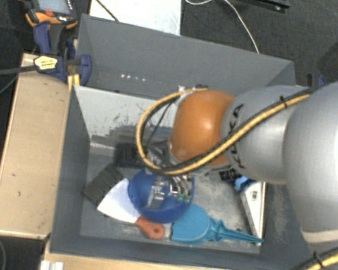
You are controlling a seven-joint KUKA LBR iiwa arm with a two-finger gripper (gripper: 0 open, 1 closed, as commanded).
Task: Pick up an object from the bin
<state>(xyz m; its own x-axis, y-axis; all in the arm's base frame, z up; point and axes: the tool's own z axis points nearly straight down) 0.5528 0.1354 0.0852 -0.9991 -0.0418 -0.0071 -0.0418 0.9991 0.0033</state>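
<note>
My gripper (162,191) hangs low in the bin's front middle, directly over a dark blue round bowl-like thing (145,192); much of the gripper is hidden under the arm's wrist. Just right of the bowl lies a light blue paddle-shaped brush (193,227), its thin handle pointing right along the front wall. A small red-orange piece (150,229) lies at the bowl's front edge. A white triangular sheet (116,203) sticks out from under the bowl's left side.
A flat black piece (103,182) leans at the left of the bin floor, and another black thing (128,154) sits behind it. A flat white-silver tool with blue on it (251,201) rests against the right wall. The arm covers the bin's middle and right.
</note>
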